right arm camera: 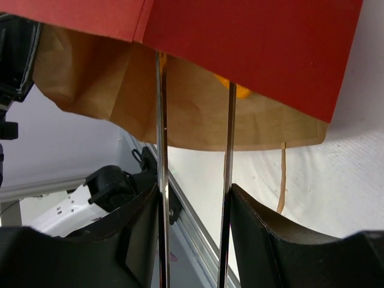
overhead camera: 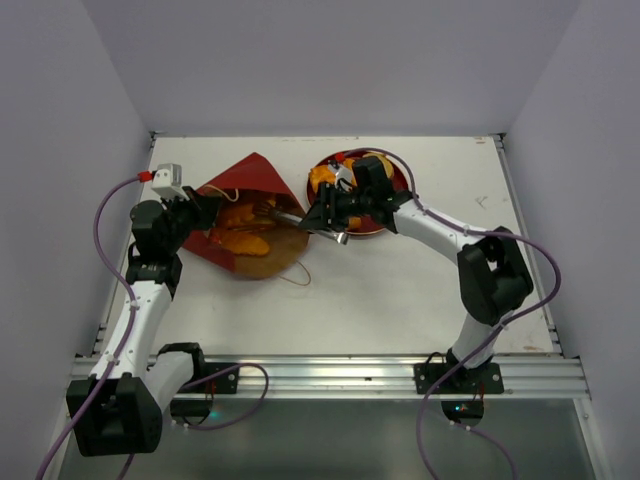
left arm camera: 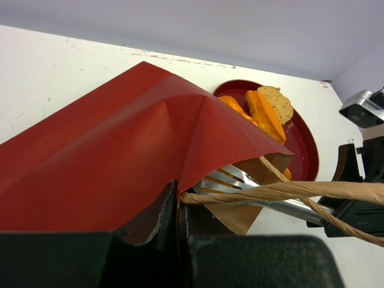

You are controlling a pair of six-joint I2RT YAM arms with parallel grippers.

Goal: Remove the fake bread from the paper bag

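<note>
Black fingers of my left hand (left arm camera: 179, 207) are pinched shut on the near rim of the paper bag (left arm camera: 120, 150), holding its mouth up. One cord handle (left arm camera: 300, 191) trails off to the side, right by the pinch. The bag lies on its side on the desk (overhead camera: 400, 290), dark red outside and brown kraft inside, with its mouth turned toward my right arm.

My right hand (right arm camera: 195, 207) is clamped around a pair of metal tongs (left arm camera: 231, 180). Their two thin blades pass between my fingers and into the bag's mouth, and the slotted tip sits just under the raised flap. In the overhead view the fake bread (overhead camera: 245, 238) left in the bag shows as a golden-orange heap on the brown lining. I cannot tell whether the tongs have closed on any of it.

Beyond the bag, a round dark red plate (left arm camera: 303, 144) holds several orange pieces and a seeded roll. So I judge I am mid-task, reaching in for another piece.

The next move calls for a squeeze on one bread, then a straight draw out toward the plate. My left hand must hold the rim high so the flap does not snag the tongs.
</note>
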